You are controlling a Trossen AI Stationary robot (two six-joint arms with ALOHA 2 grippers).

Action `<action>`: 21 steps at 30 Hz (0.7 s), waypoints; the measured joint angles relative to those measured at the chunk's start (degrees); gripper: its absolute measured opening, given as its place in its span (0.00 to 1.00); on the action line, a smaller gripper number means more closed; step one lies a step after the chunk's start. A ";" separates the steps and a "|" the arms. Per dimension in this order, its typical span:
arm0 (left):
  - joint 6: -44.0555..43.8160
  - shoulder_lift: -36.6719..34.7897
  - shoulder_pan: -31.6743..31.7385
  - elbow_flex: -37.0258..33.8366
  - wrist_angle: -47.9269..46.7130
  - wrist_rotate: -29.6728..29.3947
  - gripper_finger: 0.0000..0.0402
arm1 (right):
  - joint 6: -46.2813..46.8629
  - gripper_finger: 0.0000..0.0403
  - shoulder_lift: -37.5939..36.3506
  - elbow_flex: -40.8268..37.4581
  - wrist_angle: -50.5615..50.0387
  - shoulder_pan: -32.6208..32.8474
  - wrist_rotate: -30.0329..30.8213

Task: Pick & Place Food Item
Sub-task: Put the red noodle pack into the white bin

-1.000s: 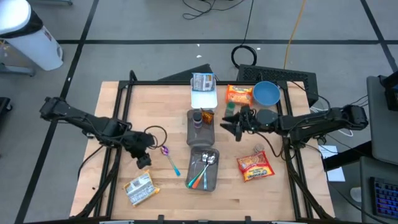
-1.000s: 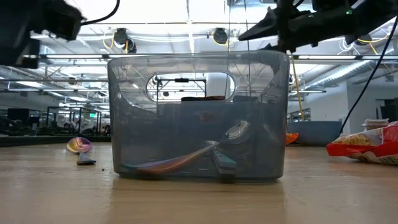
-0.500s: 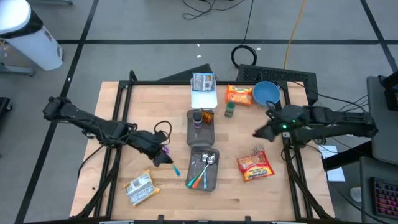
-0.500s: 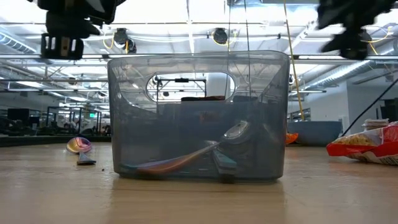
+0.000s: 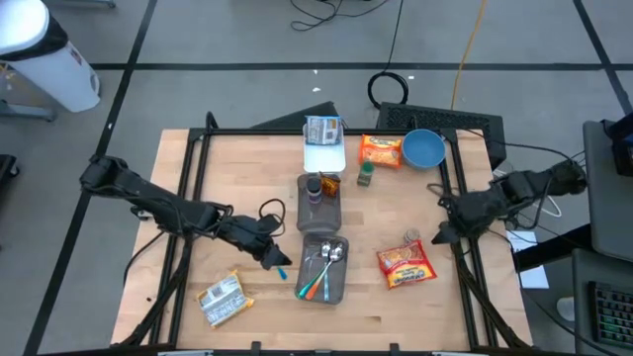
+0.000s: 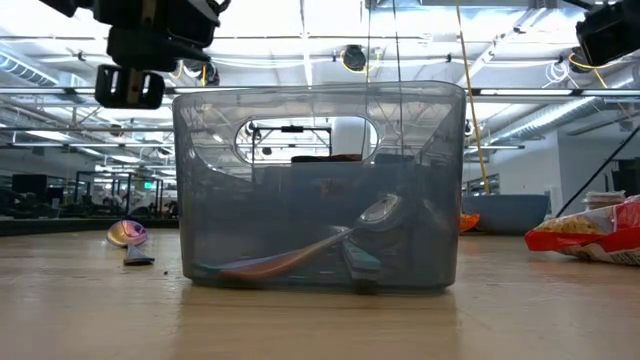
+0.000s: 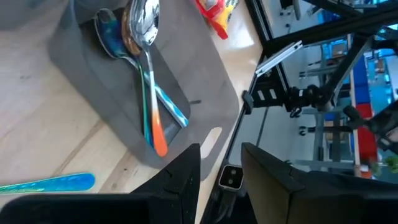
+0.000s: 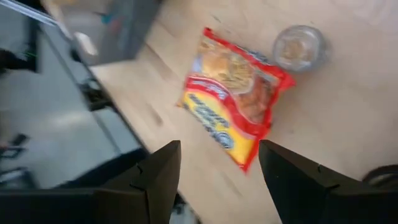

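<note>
Red-and-yellow noodle packet (image 5: pixel 406 265) lying flat at 4 o'clock on table (image 5: pixel 247 178), long axis running roughly 9 to 3. Grey bin (image 5: pixel 323 269) just beside at 9 o'clock, holding spoons (image 5: pixel 330 259). Right gripper (image 5: pixel 442 231) above table's 3 o'clock edge, fingers parted, grasping nothing. Left gripper (image 5: pixel 276 257) near bin, fingers parted, likewise unladen.

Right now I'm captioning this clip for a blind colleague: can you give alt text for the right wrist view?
A red and yellow food packet lies flat on the wooden table, seen past the right claw, whose two dark fingers stand apart and hold nothing. A small clear round container sits just beside the packet.
</note>
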 joint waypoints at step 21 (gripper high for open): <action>0.00 2.54 -0.55 0.00 3.72 -0.87 0.30 | 16.72 0.52 9.89 -13.76 15.54 21.99 10.81</action>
